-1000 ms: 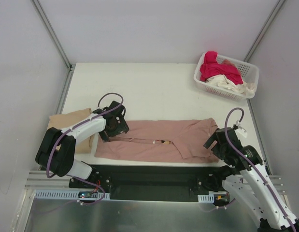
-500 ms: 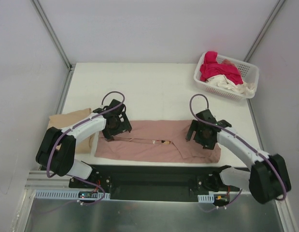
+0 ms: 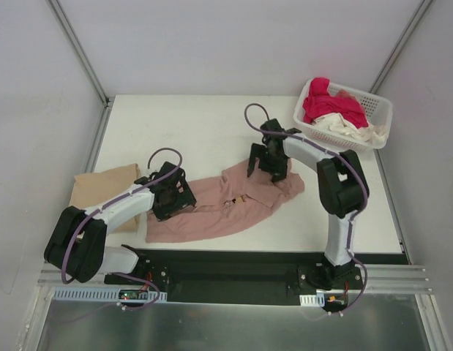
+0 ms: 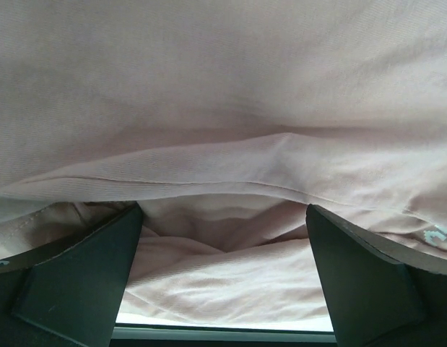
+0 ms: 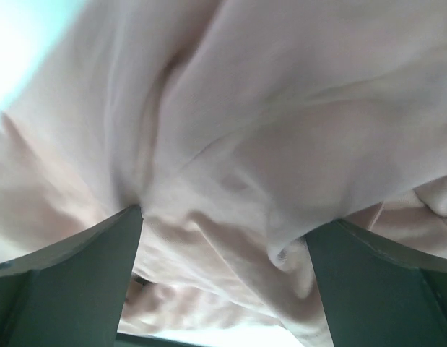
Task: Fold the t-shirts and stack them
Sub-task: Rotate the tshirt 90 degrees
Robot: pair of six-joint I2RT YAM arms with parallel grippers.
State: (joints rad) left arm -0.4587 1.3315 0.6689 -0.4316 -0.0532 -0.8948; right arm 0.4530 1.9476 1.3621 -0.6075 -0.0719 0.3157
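The dusty pink t-shirt (image 3: 211,216) lies crumpled across the middle of the table, its right end bunched up toward the far side. My left gripper (image 3: 173,202) is down on its left part, open, with pink cloth (image 4: 223,108) spread under and between the wide jaws (image 4: 222,242). My right gripper (image 3: 269,164) rests on the bunched right end, also open, with folds of pink cloth (image 5: 281,108) between its fingers (image 5: 223,246). A folded tan t-shirt (image 3: 102,186) lies at the left edge. Magenta-red (image 3: 325,106) and cream (image 3: 350,128) t-shirts sit in the basket.
The white latticed basket (image 3: 380,110) stands at the far right corner. The table's white top (image 3: 204,128) shows behind the shirt. A black rail (image 3: 226,267) runs along the near edge between the arm bases.
My right arm swung from the near right out across the shirt to the far middle. The shirt's right end went with it and bunched up. My left gripper shifted slightly nearer.
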